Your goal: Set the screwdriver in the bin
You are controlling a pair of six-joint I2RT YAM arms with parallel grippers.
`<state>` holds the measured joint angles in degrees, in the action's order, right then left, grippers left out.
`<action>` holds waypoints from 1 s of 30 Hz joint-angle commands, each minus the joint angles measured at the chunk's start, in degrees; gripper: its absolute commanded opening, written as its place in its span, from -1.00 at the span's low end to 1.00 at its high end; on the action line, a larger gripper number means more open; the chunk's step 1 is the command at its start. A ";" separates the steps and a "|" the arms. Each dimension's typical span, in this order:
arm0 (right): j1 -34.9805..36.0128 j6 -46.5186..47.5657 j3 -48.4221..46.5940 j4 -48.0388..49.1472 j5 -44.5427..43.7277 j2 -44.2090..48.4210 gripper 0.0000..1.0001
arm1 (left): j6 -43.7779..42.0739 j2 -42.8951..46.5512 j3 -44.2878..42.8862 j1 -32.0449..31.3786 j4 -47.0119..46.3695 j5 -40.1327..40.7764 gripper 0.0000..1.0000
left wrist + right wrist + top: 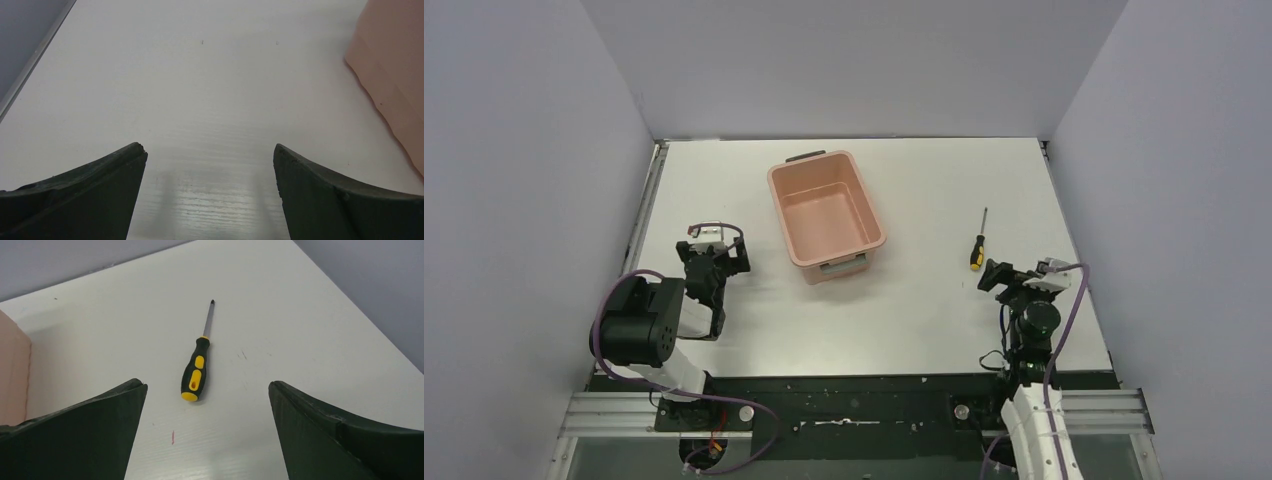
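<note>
The screwdriver (978,242), yellow-and-black handle and thin shaft, lies on the white table right of the bin, shaft pointing away. In the right wrist view the screwdriver (197,369) lies just ahead of my open fingers. My right gripper (1009,277) is open and empty, just near of the handle end. The salmon-pink bin (826,215) stands empty at the table's middle, and its wall shows in the left wrist view (395,65). My left gripper (712,255) is open and empty, low over the table left of the bin.
Grey walls close the table on the left, back and right. A metal rail (646,215) runs along the left edge. The bin's corner (12,370) shows at the left of the right wrist view.
</note>
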<state>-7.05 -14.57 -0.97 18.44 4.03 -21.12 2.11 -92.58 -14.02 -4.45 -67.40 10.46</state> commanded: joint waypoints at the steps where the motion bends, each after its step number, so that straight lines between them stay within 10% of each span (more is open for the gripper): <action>1: 0.02 -4.18 -9.24 -3.55 -3.85 -8.04 1.00 | -0.49 0.36 -0.50 0.14 -1.99 -0.35 0.95; 13: 0.06 1.90 -65.00 -52.70 3.08 -63.82 0.93 | -0.51 0.31 -0.49 0.14 -1.96 -0.40 0.95; 26: 4.00 1.85 -70.68 -50.09 3.94 -86.46 0.56 | -0.51 0.33 -0.48 0.14 -2.05 -0.35 0.95; 30: 4.79 1.33 -70.39 -50.64 0.29 -89.27 -0.06 | -0.49 0.36 -0.48 0.14 -2.08 -0.35 0.95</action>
<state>-3.33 -12.84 -70.41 -32.03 7.20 -107.59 2.11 -92.58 -14.02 -4.45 -67.40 10.46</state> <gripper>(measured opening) 0.624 0.974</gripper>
